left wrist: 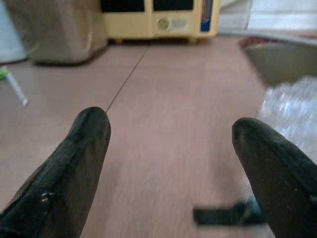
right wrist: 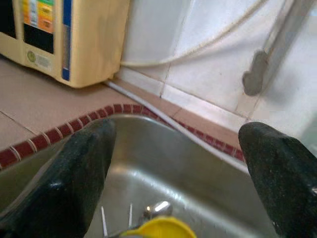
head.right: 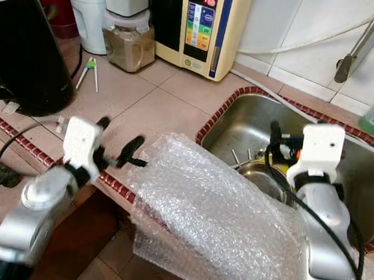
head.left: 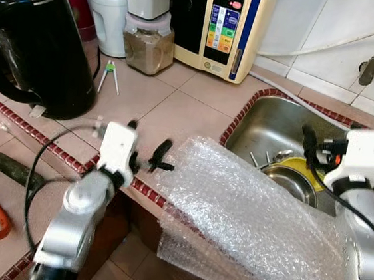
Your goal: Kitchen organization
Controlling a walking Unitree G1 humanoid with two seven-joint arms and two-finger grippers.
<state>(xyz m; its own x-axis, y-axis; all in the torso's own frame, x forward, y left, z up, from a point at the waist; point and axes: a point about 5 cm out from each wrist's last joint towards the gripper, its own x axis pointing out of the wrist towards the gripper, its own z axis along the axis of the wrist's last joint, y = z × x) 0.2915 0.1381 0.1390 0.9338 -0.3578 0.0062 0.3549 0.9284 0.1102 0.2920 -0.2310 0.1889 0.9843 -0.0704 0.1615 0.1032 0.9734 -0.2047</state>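
Bubble wrap (head.left: 252,220) drapes over table edge and sink (head.left: 275,126), ungrasped; both hands, left hand (head.left: 147,152) and right hand (head.right: 274,139), spread apart — tidying barely begun.

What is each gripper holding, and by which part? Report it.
Nothing is held. The left gripper is open above the counter; the right gripper is open over the sink.

Both eye views look steeply down from the head onto the table (head.left: 177,105) and sink (head.left: 275,129). The left wrist camera skims low over the table; the right faces the sink's far edge, both showing the cream appliance (right wrist: 64,34).
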